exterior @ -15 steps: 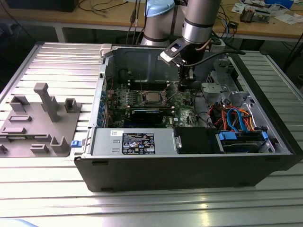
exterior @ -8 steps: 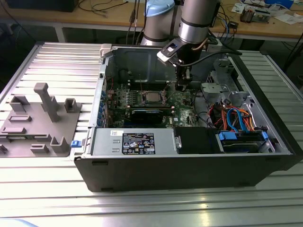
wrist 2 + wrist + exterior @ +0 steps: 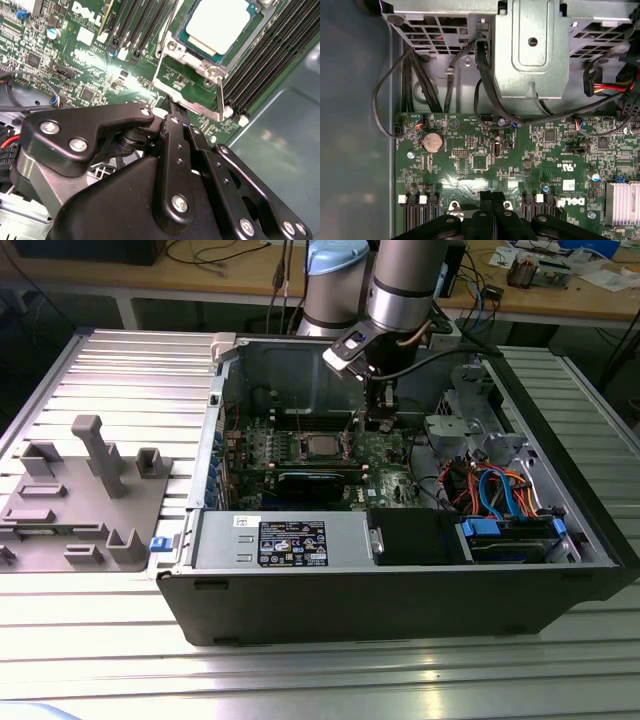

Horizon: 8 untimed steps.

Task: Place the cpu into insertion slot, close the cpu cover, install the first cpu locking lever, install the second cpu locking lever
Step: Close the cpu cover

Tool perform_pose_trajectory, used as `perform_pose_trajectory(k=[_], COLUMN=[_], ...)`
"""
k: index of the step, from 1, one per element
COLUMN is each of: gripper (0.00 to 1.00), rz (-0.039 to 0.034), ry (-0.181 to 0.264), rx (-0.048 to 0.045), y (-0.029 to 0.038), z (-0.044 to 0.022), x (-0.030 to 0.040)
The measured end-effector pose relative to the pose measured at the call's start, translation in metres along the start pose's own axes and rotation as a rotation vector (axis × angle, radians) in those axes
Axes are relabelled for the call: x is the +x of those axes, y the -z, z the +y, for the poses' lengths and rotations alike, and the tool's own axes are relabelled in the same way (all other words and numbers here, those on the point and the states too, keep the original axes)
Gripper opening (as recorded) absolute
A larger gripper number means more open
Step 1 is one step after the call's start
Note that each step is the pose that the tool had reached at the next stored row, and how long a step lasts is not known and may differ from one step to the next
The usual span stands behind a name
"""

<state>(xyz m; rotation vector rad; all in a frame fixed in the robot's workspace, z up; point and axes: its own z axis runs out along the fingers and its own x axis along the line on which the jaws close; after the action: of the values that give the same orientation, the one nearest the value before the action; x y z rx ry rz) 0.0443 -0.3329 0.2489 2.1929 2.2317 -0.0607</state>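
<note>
cpu (image 3: 217, 25) seated in insertion slot (image 3: 184, 36) | cpu cover (image 3: 195, 106) raised open | gripper (image 3: 171, 107) fingers pressed together, tips at cover's free edge | inside computer case (image 3: 400, 610)

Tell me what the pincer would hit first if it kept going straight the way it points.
The open metal cover frame beside the chip: the pincer has its tips at its near edge, perhaps touching. The green board lies behind it.
</note>
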Motion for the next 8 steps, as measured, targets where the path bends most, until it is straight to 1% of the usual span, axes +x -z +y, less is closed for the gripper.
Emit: perform_pose_trajectory(k=[2, 8], gripper=[0.11, 0.11], rz=[0.0001, 0.0003], ry=[0.000, 0.000], rx=[0.0000, 0.0000], y=[-0.0001, -0.0001], z=[-0.0023, -0.0050], x=[0.0000, 0.0001])
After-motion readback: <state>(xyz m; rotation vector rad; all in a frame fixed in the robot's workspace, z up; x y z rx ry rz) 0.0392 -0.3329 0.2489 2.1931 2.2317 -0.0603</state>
